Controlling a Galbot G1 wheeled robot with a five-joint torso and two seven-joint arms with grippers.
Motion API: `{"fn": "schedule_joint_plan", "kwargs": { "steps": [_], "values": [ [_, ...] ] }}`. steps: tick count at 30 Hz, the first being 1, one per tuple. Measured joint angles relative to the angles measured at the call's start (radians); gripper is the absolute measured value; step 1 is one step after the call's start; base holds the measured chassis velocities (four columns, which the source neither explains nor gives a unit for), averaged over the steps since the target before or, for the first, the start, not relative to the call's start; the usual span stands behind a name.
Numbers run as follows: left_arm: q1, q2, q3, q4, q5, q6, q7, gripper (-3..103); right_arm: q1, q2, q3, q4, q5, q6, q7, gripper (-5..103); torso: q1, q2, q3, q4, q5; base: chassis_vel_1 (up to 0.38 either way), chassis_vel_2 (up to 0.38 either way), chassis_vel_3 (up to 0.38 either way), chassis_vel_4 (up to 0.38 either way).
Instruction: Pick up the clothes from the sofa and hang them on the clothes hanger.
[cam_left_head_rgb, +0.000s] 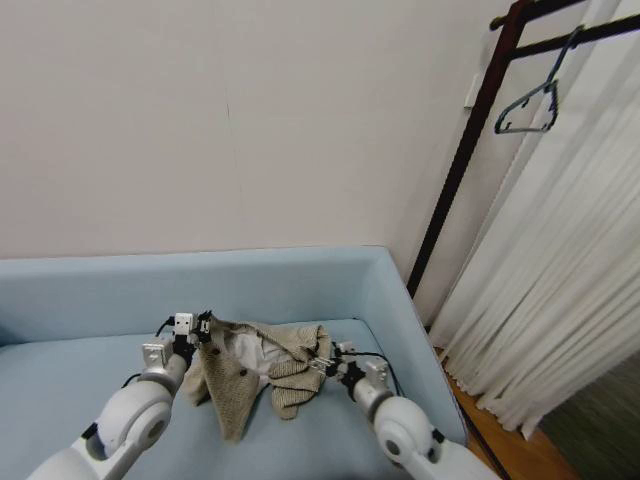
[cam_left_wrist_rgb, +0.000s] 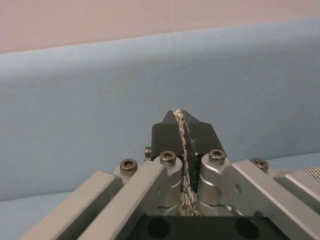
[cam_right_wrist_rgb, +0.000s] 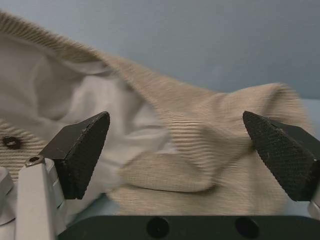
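The pick-up is judged under way. The cardigan (cam_left_head_rgb: 262, 372) is seen crumpled on the sofa (cam_left_head_rgb: 60, 390) seat at 6 o'clock. Its edge is pinched by the closed fingers of the left gripper (cam_left_head_rgb: 203, 325); those of the right gripper (cam_left_head_rgb: 322, 362) are spread wide about a fold, nothing held. Closing there is called for before lifting toward the hanger (cam_left_head_rgb: 527, 108) at 2 o'clock.

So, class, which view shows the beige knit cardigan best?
The head view: the whole beige knit cardigan shows on the pale blue sofa. The left wrist view gives a thin edge pinched in the left gripper; the right wrist view, a close fold inside the open right gripper.
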Motion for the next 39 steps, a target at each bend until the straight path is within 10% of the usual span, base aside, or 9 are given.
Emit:
{"fn": "schedule_joint_plan", "kwargs": {
  "steps": [15, 39],
  "values": [
    [-0.156, 0.117, 0.065, 0.016, -0.117, -0.049, 0.07, 2, 0.117, 0.193, -0.109, -0.242, -0.082, 0.017, 0.108, 80, 0.0, 0.0, 0.0, 0.0, 0.0002, 0.0, 0.0, 0.0, 0.0],
    [-0.047, 0.1, -0.058, 0.005, -0.171, -0.149, 0.213, 2, 0.196, 0.248, -0.093, -0.403, -0.171, 0.024, 0.079, 1, 0.0, 0.0, 0.0, -0.0002, 0.0003, 0.0, 0.0, 0.0, 0.0]
  ]
}}
